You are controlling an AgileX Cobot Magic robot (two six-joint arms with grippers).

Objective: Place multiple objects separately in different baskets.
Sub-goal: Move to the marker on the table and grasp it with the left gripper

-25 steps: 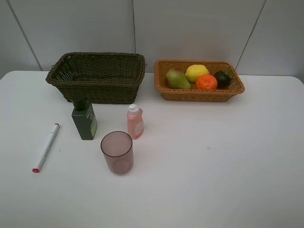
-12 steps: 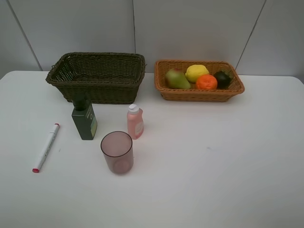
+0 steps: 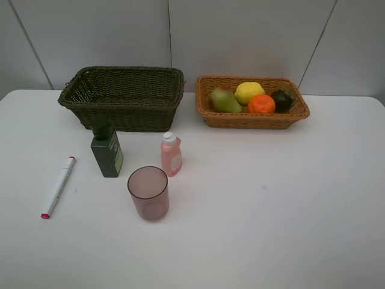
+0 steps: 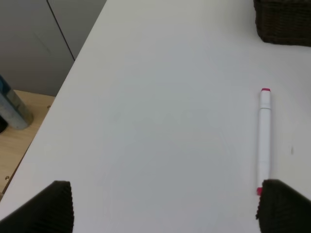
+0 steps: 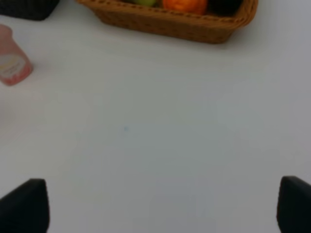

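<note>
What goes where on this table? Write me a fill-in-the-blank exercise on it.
The tan basket holds ____ fruits.
In the high view, the marker lies ____ of the green bottle.
The pink cup stands ____ on the table.
The left claw and right claw are both ____.
Missing words: four; left; upright; open.

Your left gripper (image 4: 167, 206) hangs over the table (image 4: 160, 97), jaws wide apart, holding nothing. Your right gripper (image 5: 158, 206) is the same.
</note>
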